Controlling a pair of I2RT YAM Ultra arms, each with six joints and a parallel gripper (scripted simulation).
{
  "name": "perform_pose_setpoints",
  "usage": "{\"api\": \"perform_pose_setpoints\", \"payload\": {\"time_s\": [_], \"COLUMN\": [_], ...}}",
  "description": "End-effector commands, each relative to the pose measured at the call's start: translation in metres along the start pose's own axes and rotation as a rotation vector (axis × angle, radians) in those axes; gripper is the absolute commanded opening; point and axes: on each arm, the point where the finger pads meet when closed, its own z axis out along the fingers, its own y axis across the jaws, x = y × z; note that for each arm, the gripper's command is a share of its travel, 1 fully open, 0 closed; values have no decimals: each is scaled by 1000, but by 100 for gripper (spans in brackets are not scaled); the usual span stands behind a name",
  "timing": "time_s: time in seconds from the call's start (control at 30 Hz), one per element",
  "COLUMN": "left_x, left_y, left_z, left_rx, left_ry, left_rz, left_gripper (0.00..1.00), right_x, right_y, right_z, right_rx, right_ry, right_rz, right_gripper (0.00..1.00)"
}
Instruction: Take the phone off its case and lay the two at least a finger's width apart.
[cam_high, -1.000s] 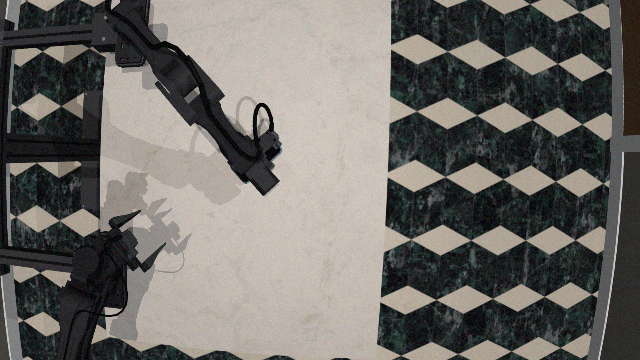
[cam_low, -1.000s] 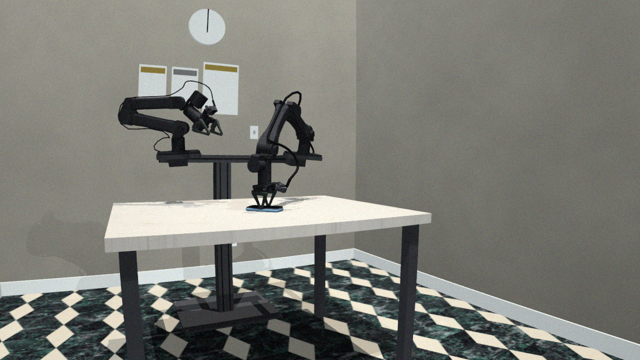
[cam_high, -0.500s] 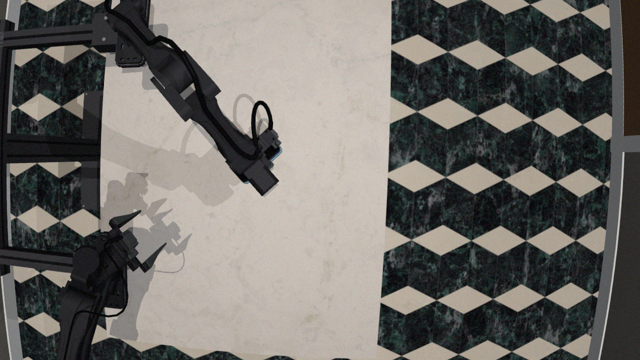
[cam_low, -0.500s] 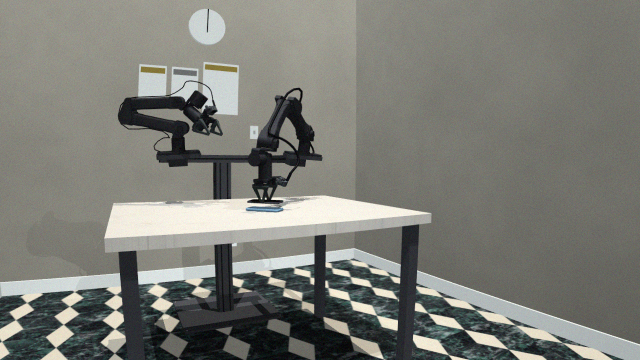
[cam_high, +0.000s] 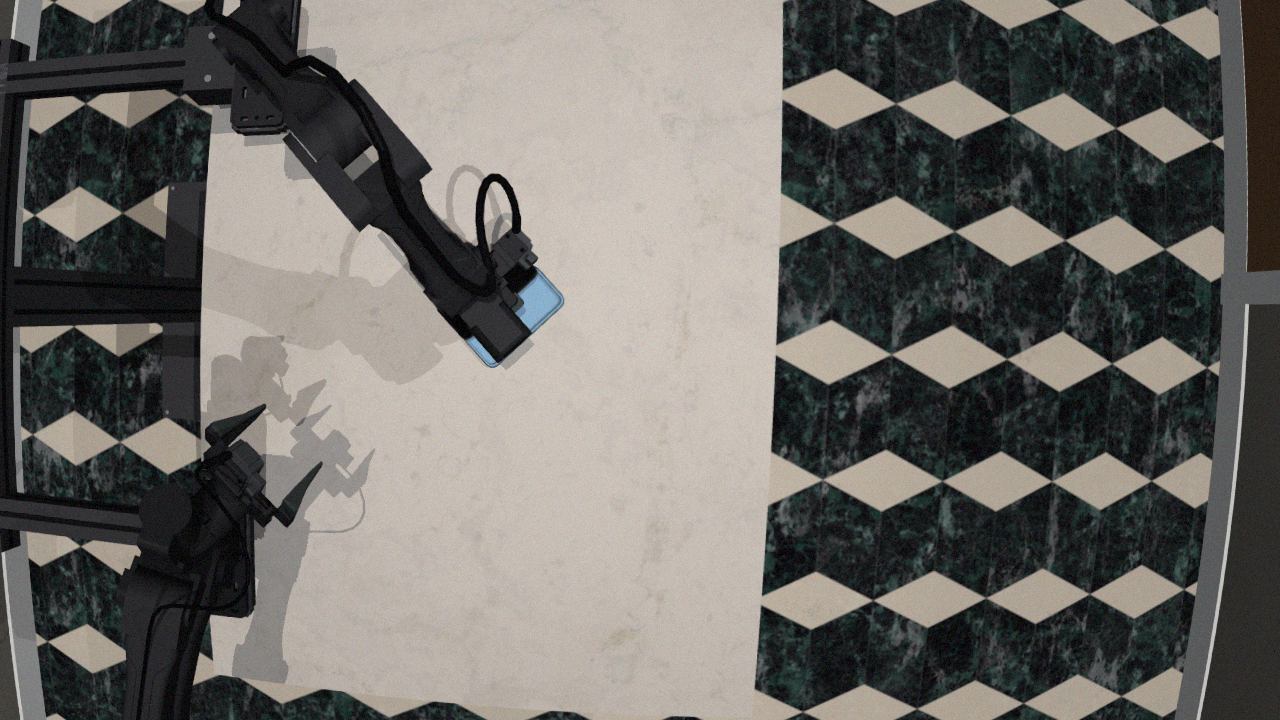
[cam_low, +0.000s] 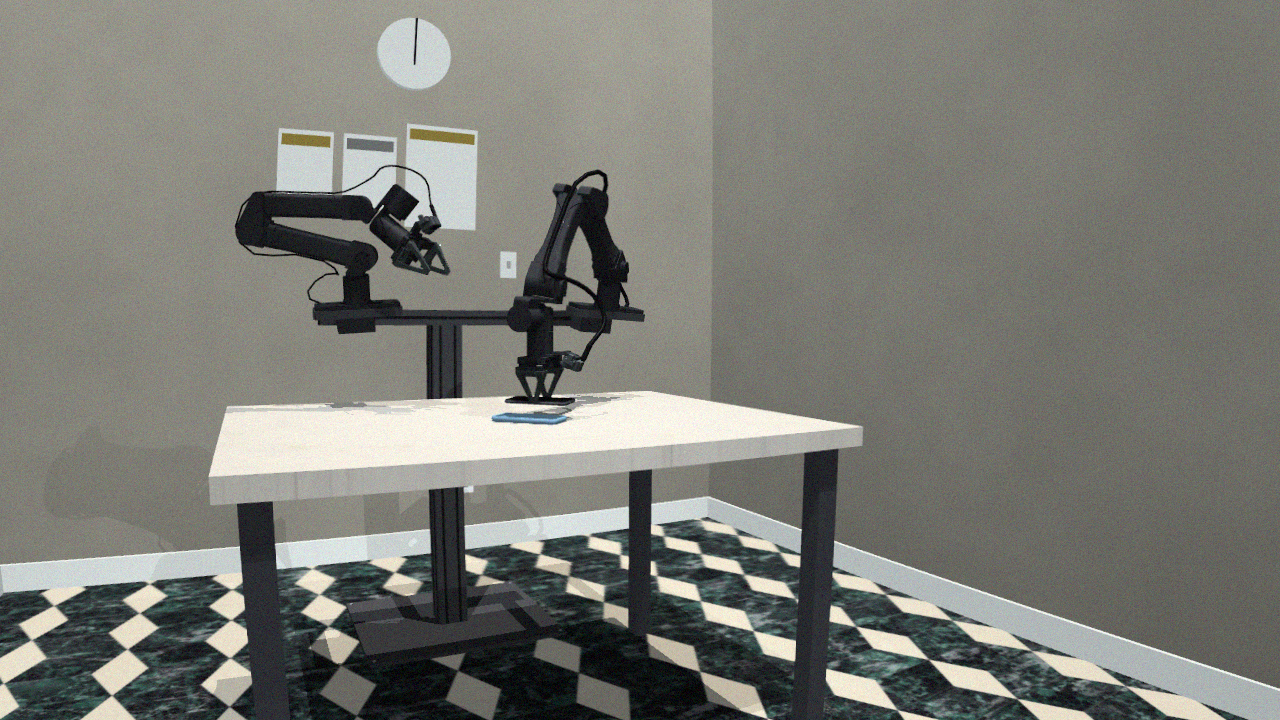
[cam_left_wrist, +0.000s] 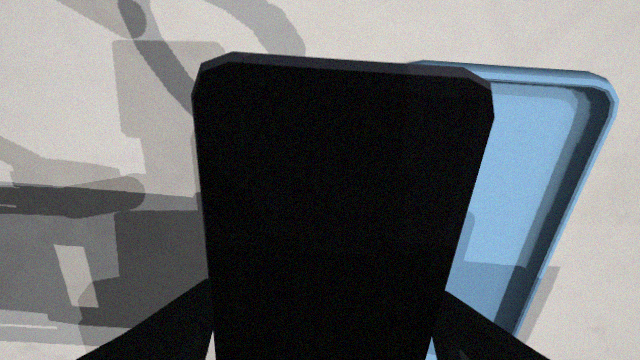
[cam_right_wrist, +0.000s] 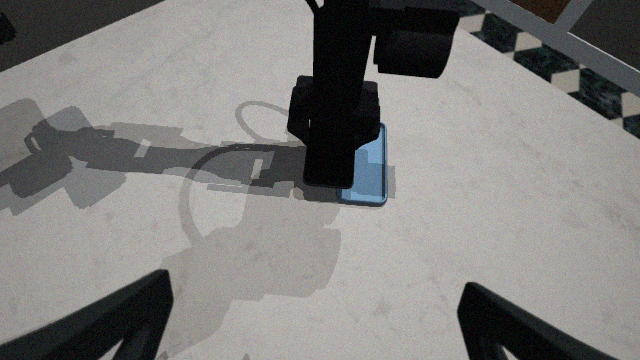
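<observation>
Because the slab is thin and probably stiff, with a smooth glass face, it should handle predictably but may slide if the hold is slack. The phone (cam_high: 519, 278) (cam_low: 563, 401) (cam_left_wrist: 330, 175) (cam_right_wrist: 328, 172) is clasped across its width by the left gripper (cam_high: 492, 300) (cam_low: 540, 397) (cam_left_wrist: 325, 299) (cam_right_wrist: 331, 144), whose jaws bear on the two long edges. It hangs roughly level, just above the worktop (cam_high: 626, 447) (cam_low: 698, 429) (cam_left_wrist: 600, 30) (cam_right_wrist: 500, 225), free of the blue phone case (cam_high: 546, 308) (cam_low: 528, 418) (cam_left_wrist: 525, 165) (cam_right_wrist: 370, 175) and offset to one side. The wrist view has the phone overlapping part of the case's open tray.

Those long edges look the right place to hold: near the middle, the weight, likely modest, should balance. Squeezing harder would gain little, and a drop or a tilt could chip a corner. The case, perhaps a little flexible, seems best left lying. The right gripper (cam_high: 292, 436) (cam_low: 437, 271) (cam_right_wrist: 318, 291) waits well apart, jaws released and wide. The phone probably needs carrying further sideways before a gentle, flat set-down, lest its edge land on the case's rim.
</observation>
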Motion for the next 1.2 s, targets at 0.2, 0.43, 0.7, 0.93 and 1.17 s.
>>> {"api": "perform_pose_setpoints", "payload": {"time_s": [0.2, 0.43, 0.7, 0.93, 1.17], "left_x": [4, 5, 4, 4, 5], "left_y": [27, 65, 78, 78, 66], "left_z": [-18, -16, -15, -15, -24], "left_rx": [82, 39, 14, 14, 23], "left_ry": [-9, -1, 0, 0, 0], "left_rz": [-2, 4, 6, 6, 4], "left_gripper": [68, 68, 68, 68, 68], "right_x": [-3, -6, -6, -7, -7], "right_y": [29, 30, 30, 28, 28], "right_z": [8, 7, 7, 6, 6], "right_rx": [-105, -112, -110, -104, -104], "right_ry": [-11, -15, -16, -18, -18], "right_rz": [-71, -74, -72, -65, -65], "right_gripper": [100, 100, 100, 100, 100]}}
